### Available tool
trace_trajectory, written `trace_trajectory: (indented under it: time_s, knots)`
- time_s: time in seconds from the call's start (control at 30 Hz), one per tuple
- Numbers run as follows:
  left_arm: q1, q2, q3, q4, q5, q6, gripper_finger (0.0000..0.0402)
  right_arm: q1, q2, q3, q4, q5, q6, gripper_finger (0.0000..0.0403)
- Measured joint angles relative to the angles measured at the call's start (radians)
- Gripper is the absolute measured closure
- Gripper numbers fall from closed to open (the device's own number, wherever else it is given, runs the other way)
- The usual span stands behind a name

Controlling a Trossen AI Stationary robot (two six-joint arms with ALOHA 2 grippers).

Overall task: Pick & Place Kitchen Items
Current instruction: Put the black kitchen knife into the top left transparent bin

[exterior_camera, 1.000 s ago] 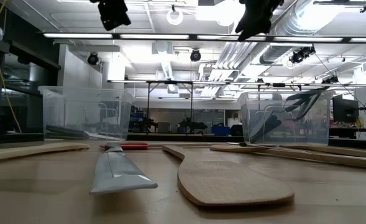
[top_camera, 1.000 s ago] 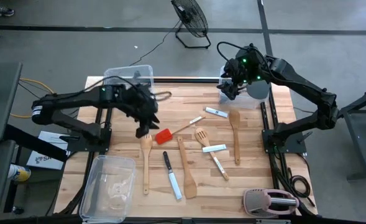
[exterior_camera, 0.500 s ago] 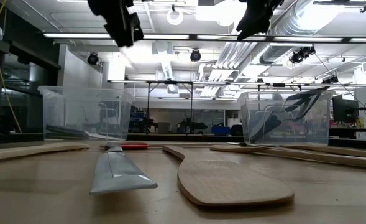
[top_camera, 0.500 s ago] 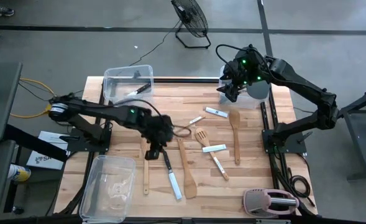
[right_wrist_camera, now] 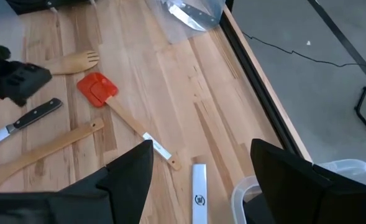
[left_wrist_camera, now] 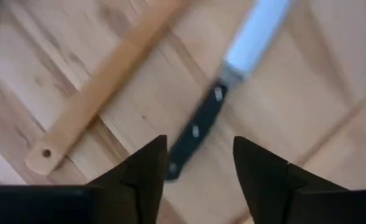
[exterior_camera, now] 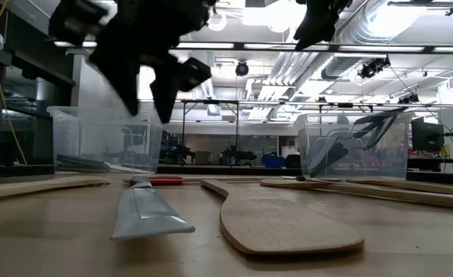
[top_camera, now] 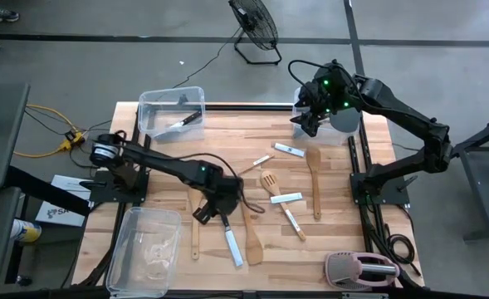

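My left gripper [top_camera: 209, 208] is open, low over the table's middle. In the left wrist view [left_wrist_camera: 198, 149] its fingers stand on either side of the black handle [left_wrist_camera: 198, 127] of a white-bladed knife [top_camera: 230, 237] lying flat, clear of it. A wooden spoon [top_camera: 195, 226] lies beside the knife. A red spatula [right_wrist_camera: 97, 87] lies nearby and is hidden under the arm in the high view. My right gripper [top_camera: 307, 121] is open and empty, high above the far right corner.
Wooden turners [top_camera: 249, 224] [top_camera: 271, 183], a wooden spoon [top_camera: 314, 178] and white-bladed knives [top_camera: 287, 198] [top_camera: 289, 149] lie across the table. Clear bins stand far left [top_camera: 171, 112], near left [top_camera: 144, 249] and far right [top_camera: 339, 120]. A toaster [top_camera: 364, 270] stands at the near right.
My left gripper has gone from near the far left bin toward the table's near edge and down, and now hangs open over the knife's handle. The right arm has kept still.
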Motion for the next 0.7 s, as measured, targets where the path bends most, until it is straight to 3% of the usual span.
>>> trace_trajectory:
  time_s: [0.17, 0.3, 0.7]
  knots:
    - [-0.037, 0.044, -0.001, 0.034, -0.117, 0.238, 0.0177, 0.0, 0.0, 0.0, -0.001, 0.002, 0.011, 0.0141]
    - [-0.069, 0.076, -0.002, 0.054, -0.15, 0.389, 0.0173, 0.0, 0.0, 0.0, -0.008, 0.003, 0.017, 0.0141]
    - [-0.105, 0.152, 0.0, 0.153, -0.118, 0.406, 0.0192, 0.0, 0.0, 0.0, -0.021, 0.003, 0.021, 0.0141]
